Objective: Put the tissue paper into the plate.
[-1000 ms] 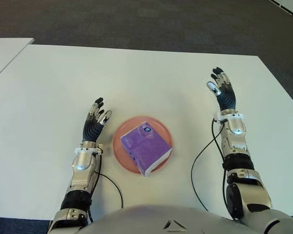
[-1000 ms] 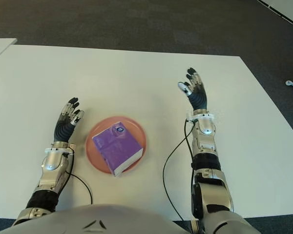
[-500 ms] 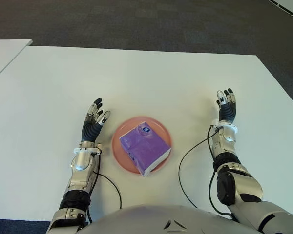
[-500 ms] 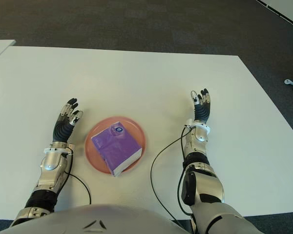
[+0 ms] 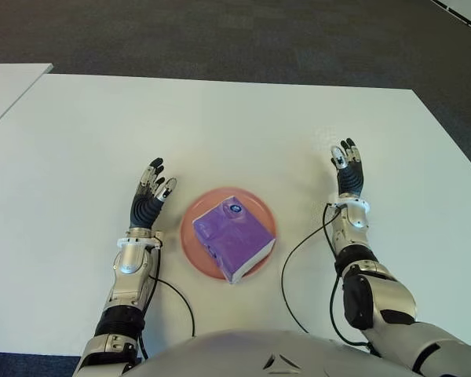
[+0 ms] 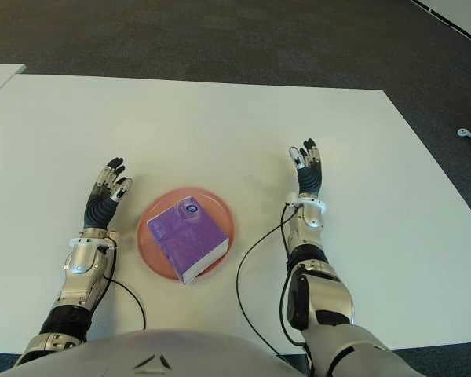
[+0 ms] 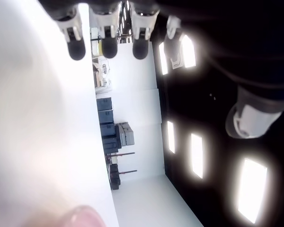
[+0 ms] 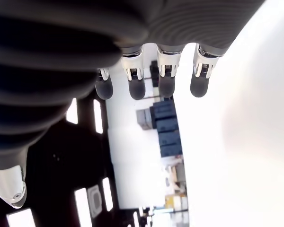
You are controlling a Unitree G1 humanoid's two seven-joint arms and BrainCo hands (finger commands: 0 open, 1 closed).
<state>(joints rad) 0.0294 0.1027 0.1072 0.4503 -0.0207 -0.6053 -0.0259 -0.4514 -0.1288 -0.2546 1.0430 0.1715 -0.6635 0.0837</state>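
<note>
A purple tissue pack lies inside the salmon-pink plate near the front middle of the white table. My left hand stands to the left of the plate, fingers straight and spread, holding nothing. To the right of the plate, my right hand points up with its fingers extended and nothing in it. The wrist views show straight fingers and fingertips against the room's ceiling and walls.
A black cable loops on the table between the plate and my right arm; another curls by my left forearm. A second white table stands at the far left. Dark carpet lies beyond the table's far edge.
My right hand has drawn back from the far right toward me and shifted a little left, toward the plate. The left hand, pack and plate have stayed put.
</note>
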